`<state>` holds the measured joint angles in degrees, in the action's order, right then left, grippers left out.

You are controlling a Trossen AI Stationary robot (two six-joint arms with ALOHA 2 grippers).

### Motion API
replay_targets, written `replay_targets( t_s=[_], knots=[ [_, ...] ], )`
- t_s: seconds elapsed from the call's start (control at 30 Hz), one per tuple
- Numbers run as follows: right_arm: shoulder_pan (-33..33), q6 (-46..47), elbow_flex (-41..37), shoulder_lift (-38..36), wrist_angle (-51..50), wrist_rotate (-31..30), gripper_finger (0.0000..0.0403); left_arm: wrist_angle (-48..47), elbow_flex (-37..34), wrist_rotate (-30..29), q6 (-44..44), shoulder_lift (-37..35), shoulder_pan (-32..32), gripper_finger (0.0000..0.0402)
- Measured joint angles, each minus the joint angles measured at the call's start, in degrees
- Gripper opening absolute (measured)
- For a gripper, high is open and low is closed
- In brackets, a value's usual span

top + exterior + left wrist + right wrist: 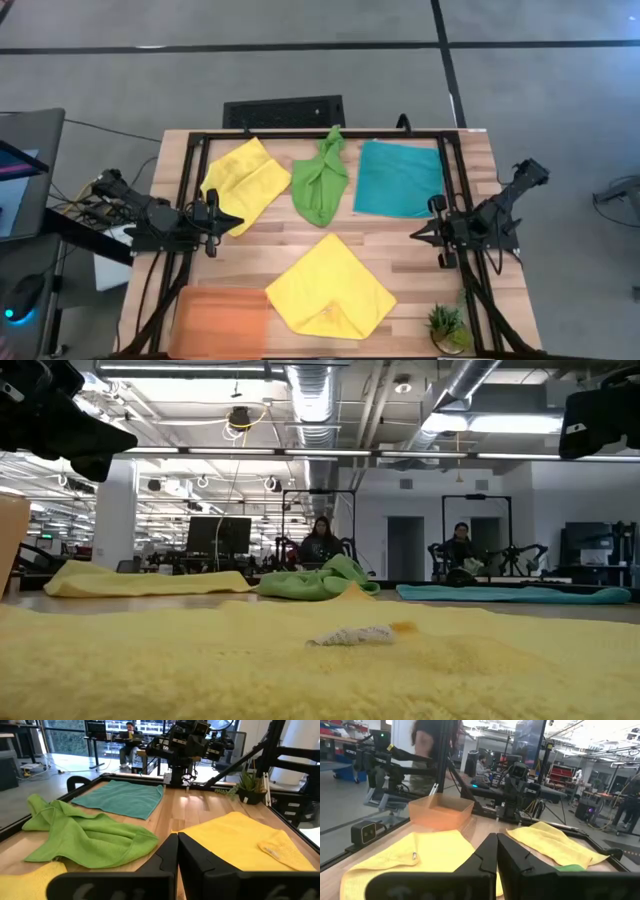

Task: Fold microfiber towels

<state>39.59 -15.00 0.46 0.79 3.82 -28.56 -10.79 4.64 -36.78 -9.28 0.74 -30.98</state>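
Four microfiber towels lie on the wooden table. A yellow one (245, 182) is at the far left. A crumpled lime green one (321, 178) is at the far middle. A flat teal one (398, 178) is at the far right. A second yellow one (328, 288) lies near the middle, one corner folded over onto it (282, 851). My left gripper (232, 220) hovers shut at the left, beside the far yellow towel. My right gripper (420, 232) hovers shut at the right, near the teal towel's near edge. Neither touches cloth.
An orange tray (222, 318) sits at the near left corner and a small potted plant (447, 325) at the near right corner. A black frame (300, 135) borders the table. A dark keyboard-like object (284, 111) lies beyond the far edge. People sit in the room behind.
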Motion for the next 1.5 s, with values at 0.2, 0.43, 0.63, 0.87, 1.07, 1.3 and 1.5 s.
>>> replay_targets(
  t_s=[0.2,0.43,0.63,0.87,1.07,1.3,1.5],
  knots=[
    [0.02,0.0,0.01,0.01,0.01,0.0,0.0033,0.01,0.0,0.0,0.0,0.0,0.02,0.0],
    [0.02,0.0,-0.01,0.01,0.01,0.0,0.0033,0.0,0.01,0.01,0.0,-0.01,0.02,0.0],
    [0.01,0.0,0.0,0.01,0.01,0.01,0.0033,0.0,-0.01,-0.01,0.0,0.01,0.01,0.0],
    [0.01,0.0,0.01,0.0,0.0,0.01,0.0033,-0.01,0.0,0.01,0.0,-0.01,0.02,0.0],
    [0.0,0.0,-0.01,0.01,-0.01,0.0,0.0033,0.0,-0.01,-0.01,0.0,0.0,0.01,0.0],
    [0.02,0.0,0.0,0.0,0.0,0.0,0.0033,0.86,-0.02,0.01,0.02,0.01,0.01,0.0],
    [0.02,0.0,0.0,0.0,0.01,0.0,0.0033,3.46,-0.3,-1.44,0.83,-0.01,0.01,0.0]
  ],
)
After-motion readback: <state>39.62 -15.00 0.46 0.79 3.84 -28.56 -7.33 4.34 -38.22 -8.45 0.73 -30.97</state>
